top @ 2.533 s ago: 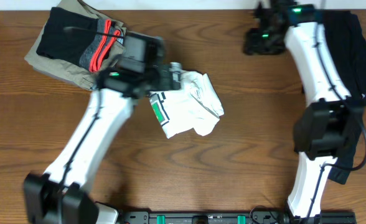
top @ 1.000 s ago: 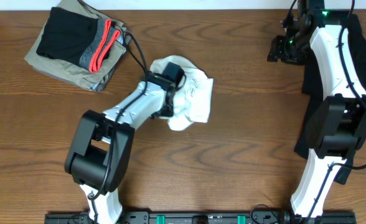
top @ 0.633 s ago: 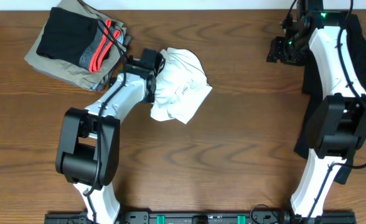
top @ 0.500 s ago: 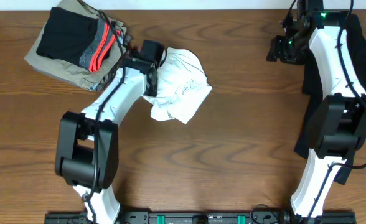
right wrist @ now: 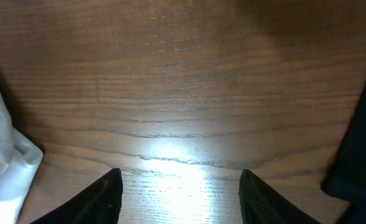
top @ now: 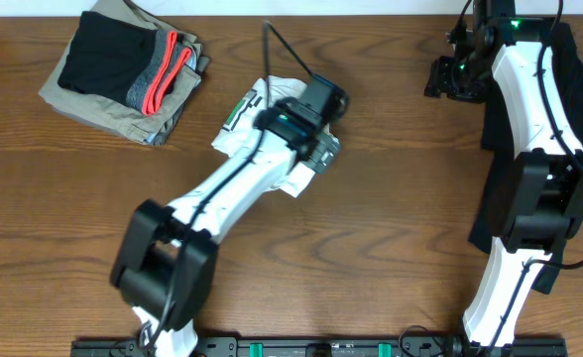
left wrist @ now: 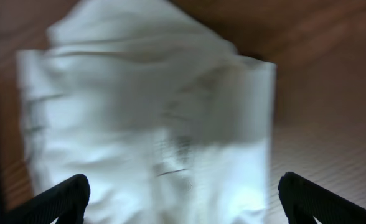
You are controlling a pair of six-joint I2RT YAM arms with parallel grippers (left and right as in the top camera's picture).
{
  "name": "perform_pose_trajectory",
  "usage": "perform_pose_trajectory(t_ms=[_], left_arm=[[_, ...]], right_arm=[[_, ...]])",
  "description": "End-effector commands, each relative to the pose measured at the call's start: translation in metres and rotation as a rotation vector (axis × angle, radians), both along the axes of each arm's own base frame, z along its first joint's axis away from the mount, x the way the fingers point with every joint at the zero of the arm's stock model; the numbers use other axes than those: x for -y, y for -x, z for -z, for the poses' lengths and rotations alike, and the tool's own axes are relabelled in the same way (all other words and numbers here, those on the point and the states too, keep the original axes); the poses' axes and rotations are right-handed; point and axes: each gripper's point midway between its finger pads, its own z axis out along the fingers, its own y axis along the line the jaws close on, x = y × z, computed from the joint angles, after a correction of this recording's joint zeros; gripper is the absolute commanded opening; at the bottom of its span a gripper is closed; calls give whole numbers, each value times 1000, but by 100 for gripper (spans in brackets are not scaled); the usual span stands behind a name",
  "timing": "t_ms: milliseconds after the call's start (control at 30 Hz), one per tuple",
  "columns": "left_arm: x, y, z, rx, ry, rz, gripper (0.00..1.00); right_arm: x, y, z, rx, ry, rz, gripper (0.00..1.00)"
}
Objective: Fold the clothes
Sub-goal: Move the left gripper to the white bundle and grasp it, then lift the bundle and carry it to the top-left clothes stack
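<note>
Since half a second ago the left gripper [left wrist: 182, 202] has swung from the left edge of the white T-shirt [top: 244, 111] to its right side, jaws spread wide and empty. The shirt lies crumpled at the far middle of the table [top: 371, 248]. The right gripper [right wrist: 180, 190] hangs unmoved at far right, parted, holding nothing.

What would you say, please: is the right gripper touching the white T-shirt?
Apart. The overhead view shows bare table between the right gripper and the white T-shirt.
</note>
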Motion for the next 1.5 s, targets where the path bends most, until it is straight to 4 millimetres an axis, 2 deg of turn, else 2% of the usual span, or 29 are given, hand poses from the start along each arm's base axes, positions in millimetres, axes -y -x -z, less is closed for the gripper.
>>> perform_pose_trajectory(t_ms=[0,167,267,400,800,1100,1233,1467], left_arm=[[20,10,21,-35,-20,67,98],[35,14,44,-55,-36,99,98],[33,15,60,-80,-57,97,98],[21,11,76,-93,-102,69,98],[2,0,79,-82,-135,22,98],[0,-4,79,-71,-137,12,99],[-1,-3,84,-79,-142,13,92],[-6,5,113,-138,-184,16,74]], right_arm=[[-6,1,-5,9,4,-19,58],[-6,3,-4,3,6,-31,59],[-6,5,-4,-3,8,-38,59],[-6,8,-3,-12,11,-52,59],[-6,8,-3,-15,12,-56,60],[-6,8,-3,-15,12,-56,61],[-6,8,-3,-15,12,-56,61],[-6,8,-3,-14,16,-63,61]])
